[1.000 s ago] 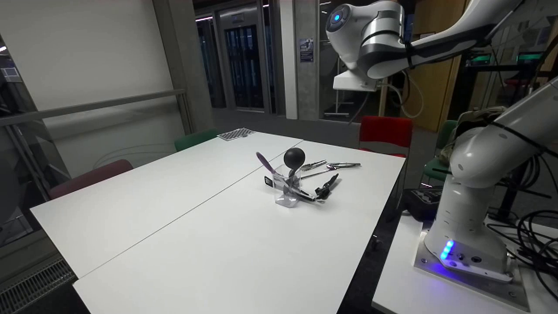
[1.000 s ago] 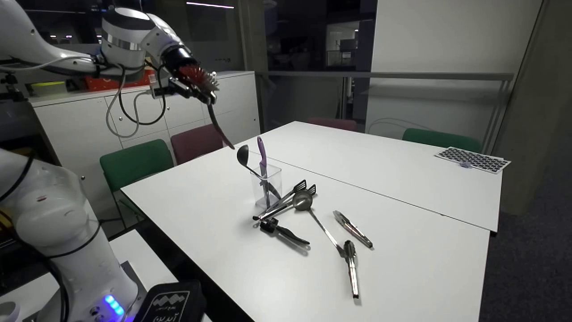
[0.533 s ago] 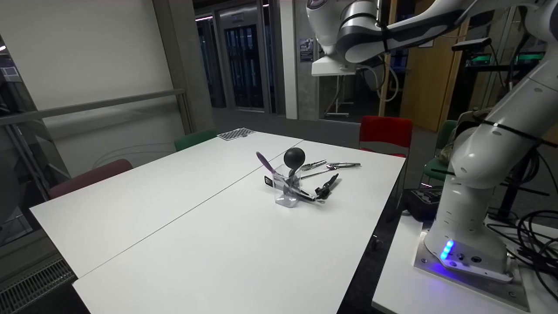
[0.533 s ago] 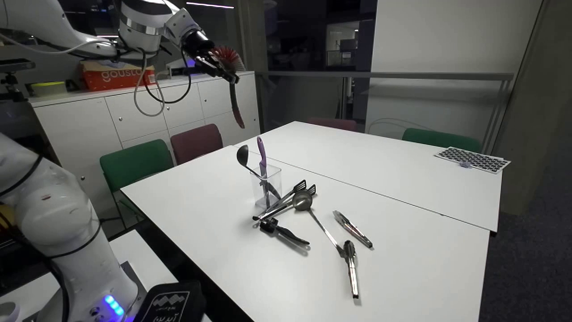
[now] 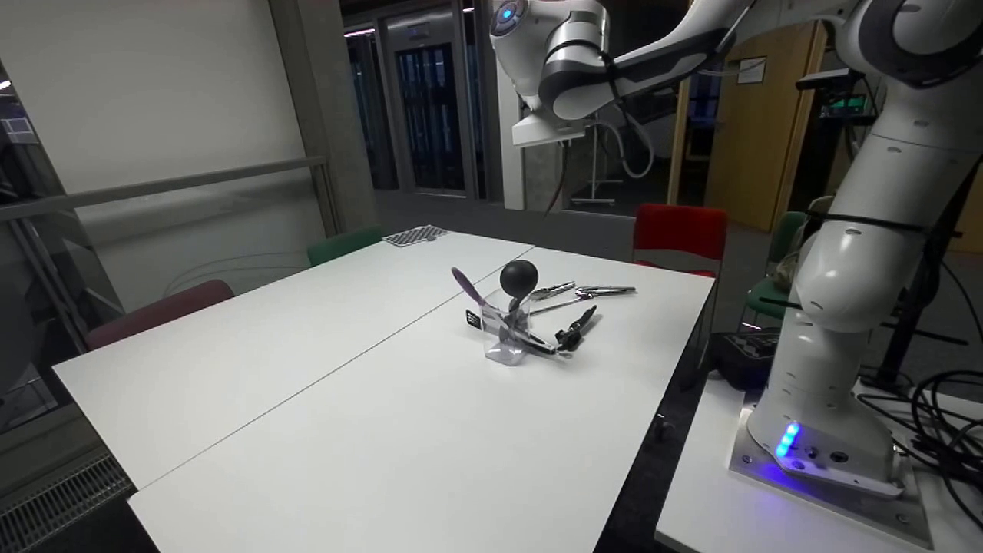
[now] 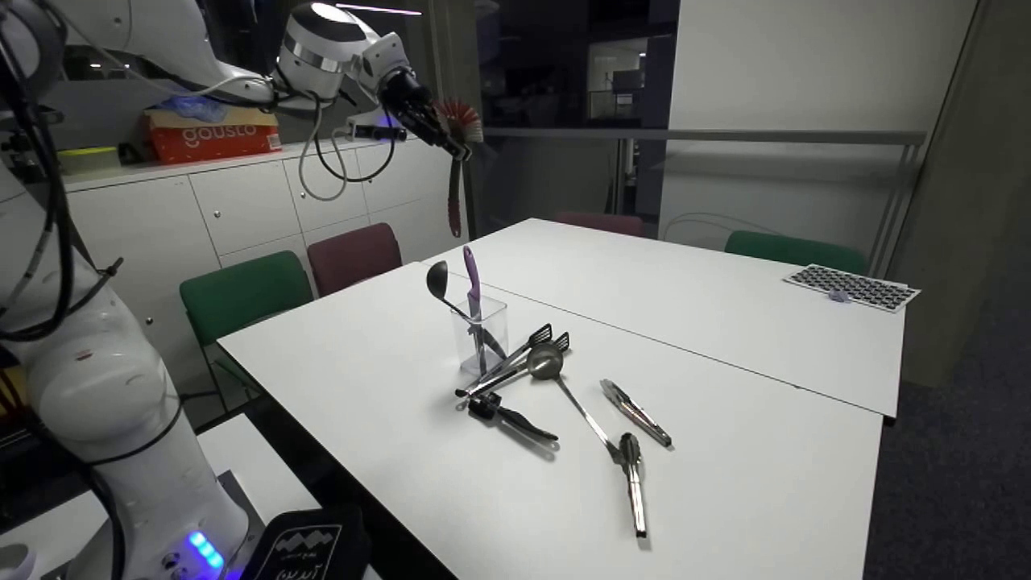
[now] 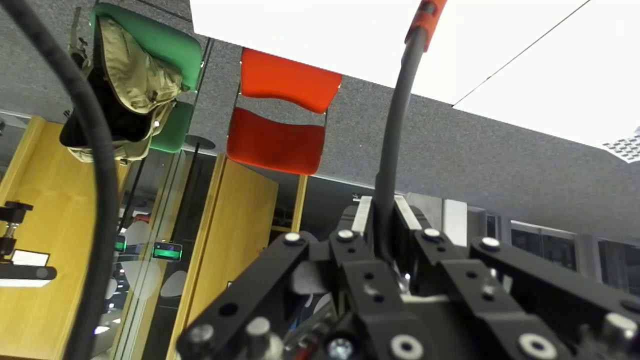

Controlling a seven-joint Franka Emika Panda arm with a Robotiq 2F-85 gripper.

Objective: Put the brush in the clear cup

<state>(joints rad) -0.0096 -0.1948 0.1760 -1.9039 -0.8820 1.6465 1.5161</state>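
Aloft, the jointed hand (image 7: 384, 210) pinches a bristly, curved-handled brush (image 6: 454, 189).

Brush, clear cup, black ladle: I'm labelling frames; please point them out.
Brush (image 6: 454, 187), in an exterior view, on its handle.
Clear cup (image 6: 467, 345), in an exterior view, on its wall.
Black ladle (image 6: 437, 280), in an exterior view, on its bowl.

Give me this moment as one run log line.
Fingers: shut on brush | Brush: in the air, bristle end up, not yet placed | Clear cup: on white table, black ladle and purple-handled tool inside
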